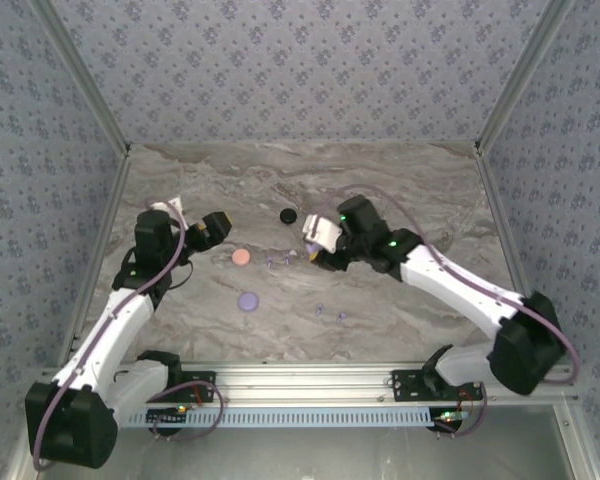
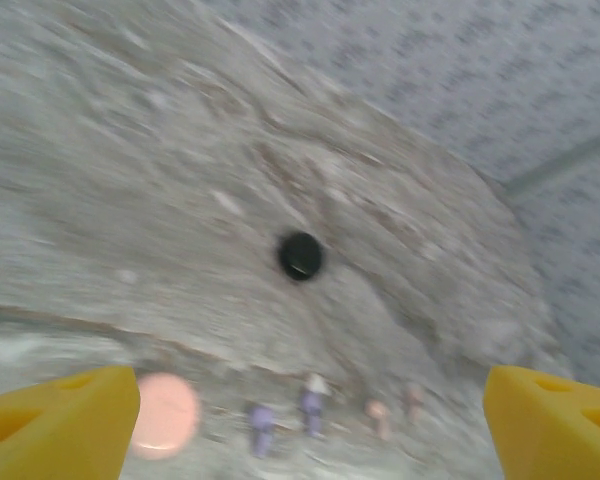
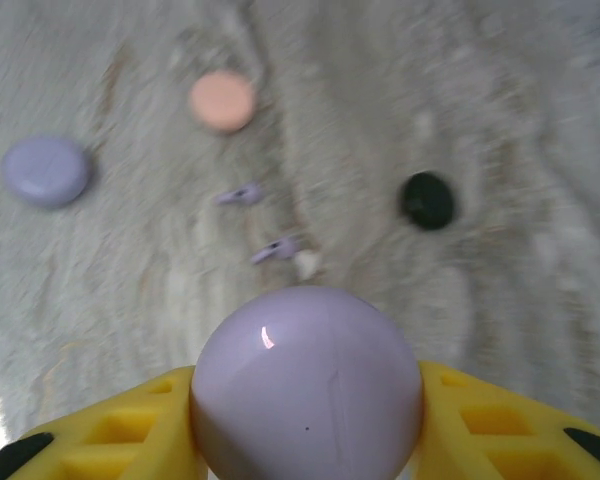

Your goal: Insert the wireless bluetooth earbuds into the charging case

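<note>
My right gripper (image 3: 307, 400) is shut on a glossy lilac round charging case (image 3: 307, 380), with a yellow finger pressed against each side. Beyond it on the marbled table lie two lilac earbuds (image 3: 240, 194) (image 3: 277, 249). From above, this gripper (image 1: 315, 256) hovers near the table's middle, just right of those earbuds (image 1: 279, 260). My left gripper (image 2: 310, 430) is open, its yellow fingers (image 2: 60, 420) far apart. Two lilac earbuds (image 2: 262, 425) (image 2: 313, 405) and two pinkish earbuds (image 2: 378, 415) (image 2: 413, 398) lie blurred on the table between the fingers. Overhead, the left gripper (image 1: 218, 226) sits left of centre.
A pink disc (image 1: 241, 257), a lilac disc (image 1: 248, 301) and a black disc (image 1: 289, 215) lie flat on the table (image 1: 410, 190). Two more small earbuds (image 1: 319, 308) (image 1: 341, 315) sit nearer the front. Patterned walls close in the back and both sides.
</note>
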Controlling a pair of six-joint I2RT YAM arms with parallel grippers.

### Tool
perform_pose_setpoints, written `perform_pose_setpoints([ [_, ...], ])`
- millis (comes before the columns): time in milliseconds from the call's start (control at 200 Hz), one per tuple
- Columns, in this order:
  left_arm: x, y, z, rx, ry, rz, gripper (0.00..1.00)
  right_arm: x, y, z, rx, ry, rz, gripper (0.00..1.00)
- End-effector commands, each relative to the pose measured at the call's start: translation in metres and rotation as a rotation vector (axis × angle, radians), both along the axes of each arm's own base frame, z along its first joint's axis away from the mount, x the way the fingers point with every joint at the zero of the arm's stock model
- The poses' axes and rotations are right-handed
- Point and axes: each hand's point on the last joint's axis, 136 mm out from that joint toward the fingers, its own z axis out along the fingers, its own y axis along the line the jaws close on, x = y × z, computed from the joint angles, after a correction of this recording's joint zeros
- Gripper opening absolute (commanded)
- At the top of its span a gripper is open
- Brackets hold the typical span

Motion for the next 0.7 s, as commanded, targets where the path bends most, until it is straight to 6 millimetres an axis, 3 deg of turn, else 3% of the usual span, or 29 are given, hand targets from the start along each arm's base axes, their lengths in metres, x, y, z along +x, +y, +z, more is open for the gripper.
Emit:
perform_pose_setpoints([
  [0,-0.014,-0.064,0.065,-0.161,-0.111,-0.288,0.88,0.002,-0.010,0.043,0.098,-0.069,-0.016,0.46],
  [135,-0.033,-0.108,0.096,-0.186,-0.165,-0.471,0.87,0.001,-0.021,0.076,0.106,-0.154,-0.011,0.46],
  [270,-0.049,-0.141,0.122,-0.205,-0.218,-0.601,0.87,0.002,-0.026,0.093,0.097,-0.207,-0.016,0.46],
  [455,-0.059,-0.179,0.124,-0.215,-0.197,-0.728,0.83,-0.003,-0.028,0.104,0.104,-0.229,-0.005,0.47],
  [695,-0.067,-0.216,0.120,-0.233,-0.170,-0.835,0.73,-0.005,-0.028,0.101,0.105,-0.218,0.002,0.46],
])
